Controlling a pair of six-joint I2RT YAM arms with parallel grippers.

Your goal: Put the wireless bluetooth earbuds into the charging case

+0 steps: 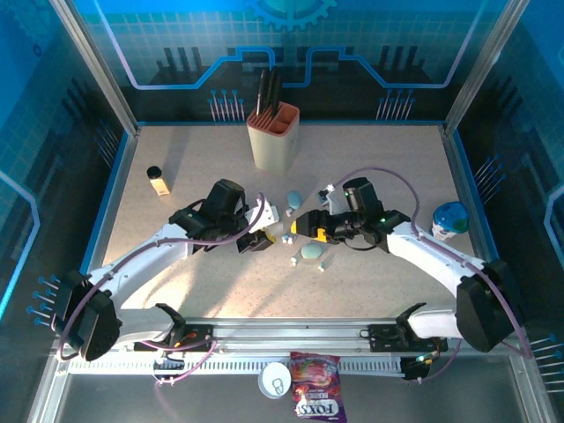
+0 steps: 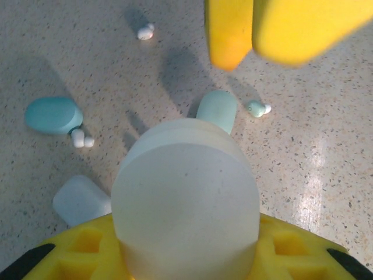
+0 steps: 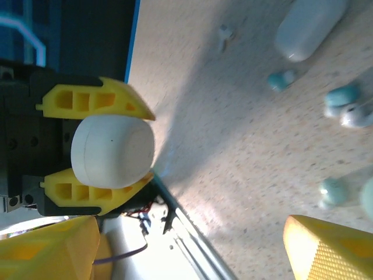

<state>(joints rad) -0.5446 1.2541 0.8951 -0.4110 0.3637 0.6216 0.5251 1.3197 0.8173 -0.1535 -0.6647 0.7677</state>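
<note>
Both arms reached inward from the near edge and met at the middle of the table. The left gripper (image 1: 256, 241) was closed on a white charging case (image 2: 186, 204), its rounded end poking out from between the yellow fingers. The right gripper (image 1: 300, 226) faced it from just beside, jaws standing well apart and holding nothing.

The table (image 1: 211, 282) was speckled beige, walled in by blue-lit panels printed with circuit lines.

The earbuds lay loose on the surface. A white pair (image 2: 81, 139) touched a teal case (image 2: 52, 114), one teal bud (image 2: 257, 108) sat just beside a pale teal case (image 2: 217, 109), and another white one (image 2: 145, 31) lay farther off. A white pebble-shaped piece (image 2: 80, 199) rested near the left fingers.

A tan holder (image 1: 273, 134) with dark handles stood at the back, a small black-capped bottle (image 1: 159, 181) at the left, and a white-and-teal cup (image 1: 450, 220) by the right arm. These stood well apart from the grippers.
</note>
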